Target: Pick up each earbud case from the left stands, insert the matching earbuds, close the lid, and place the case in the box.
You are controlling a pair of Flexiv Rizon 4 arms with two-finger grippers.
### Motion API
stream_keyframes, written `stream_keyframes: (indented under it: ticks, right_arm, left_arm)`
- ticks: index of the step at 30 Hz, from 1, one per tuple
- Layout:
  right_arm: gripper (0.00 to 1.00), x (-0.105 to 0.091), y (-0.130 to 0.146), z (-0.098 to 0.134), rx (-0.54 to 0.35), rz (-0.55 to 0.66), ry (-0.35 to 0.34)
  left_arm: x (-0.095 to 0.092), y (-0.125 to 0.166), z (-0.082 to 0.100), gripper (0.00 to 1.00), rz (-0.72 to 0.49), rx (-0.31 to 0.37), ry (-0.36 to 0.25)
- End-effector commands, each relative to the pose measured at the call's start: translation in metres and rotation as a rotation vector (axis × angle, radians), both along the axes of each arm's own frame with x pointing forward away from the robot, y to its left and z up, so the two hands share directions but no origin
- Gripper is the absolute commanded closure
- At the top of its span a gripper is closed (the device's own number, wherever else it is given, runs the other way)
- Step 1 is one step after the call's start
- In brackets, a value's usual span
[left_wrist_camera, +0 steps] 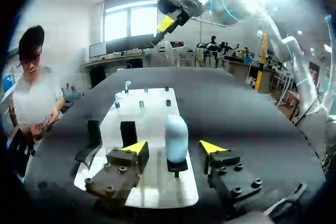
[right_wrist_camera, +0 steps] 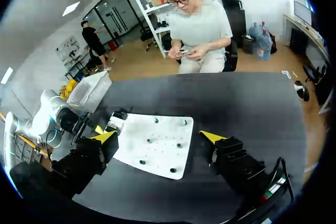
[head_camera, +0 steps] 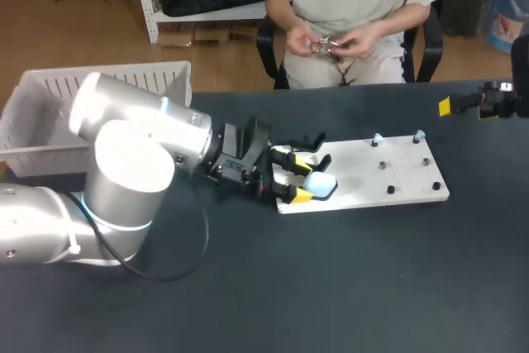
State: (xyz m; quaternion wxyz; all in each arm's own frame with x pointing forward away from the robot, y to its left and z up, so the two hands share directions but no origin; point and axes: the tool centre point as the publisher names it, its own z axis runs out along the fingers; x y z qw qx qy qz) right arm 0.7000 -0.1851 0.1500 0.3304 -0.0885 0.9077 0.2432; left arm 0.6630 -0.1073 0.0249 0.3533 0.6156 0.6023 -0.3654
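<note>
A light blue earbud case (head_camera: 319, 183) stands upright on a black stand at the near left end of the white board (head_camera: 372, 173). My left gripper (head_camera: 293, 175) is open around it, one yellow tip on each side. In the left wrist view the case (left_wrist_camera: 177, 136) sits between the fingers of that gripper (left_wrist_camera: 174, 147), with a gap on both sides. Two small earbuds (head_camera: 376, 140) rest on pegs at the board's far right. My right gripper (head_camera: 446, 107) hangs open high over the table's far right corner, empty; its own view shows the board (right_wrist_camera: 157, 148) ahead between its fingers.
A white slatted box (head_camera: 91, 97) stands at the table's back left. Two empty black stands (left_wrist_camera: 128, 132) rise beside the case, on the left finger's side. Small black pegs (head_camera: 390, 189) dot the board's right half.
</note>
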Motion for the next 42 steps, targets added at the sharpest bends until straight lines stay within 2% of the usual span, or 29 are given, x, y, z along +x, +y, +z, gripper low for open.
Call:
stream_keyframes:
  ticks: [1,3,13,24,42]
  right_arm:
    - [0.0,0.0,0.0,0.0,0.0,0.0,0.0]
    - [0.0,0.0,0.0,0.0,0.0,0.0,0.0]
    - [0.0,0.0,0.0,0.0,0.0,0.0,0.0]
    - [0.0,0.0,0.0,0.0,0.0,0.0,0.0]
    - [0.0,0.0,0.0,0.0,0.0,0.0,0.0]
  left_arm:
    - [0.0032,-0.0028,-0.0044,0.43,-0.005,-0.007,0.0]
    - [0.0035,-0.0035,-0.0055,0.47,-0.009,-0.007,0.001]
    - [0.0029,-0.006,-0.0077,0.48,-0.009,-0.011,0.009]
    - [0.0035,-0.009,-0.0081,0.54,0.009,-0.021,0.017]
    - [0.002,-0.011,-0.0092,0.55,0.014,-0.035,0.03]
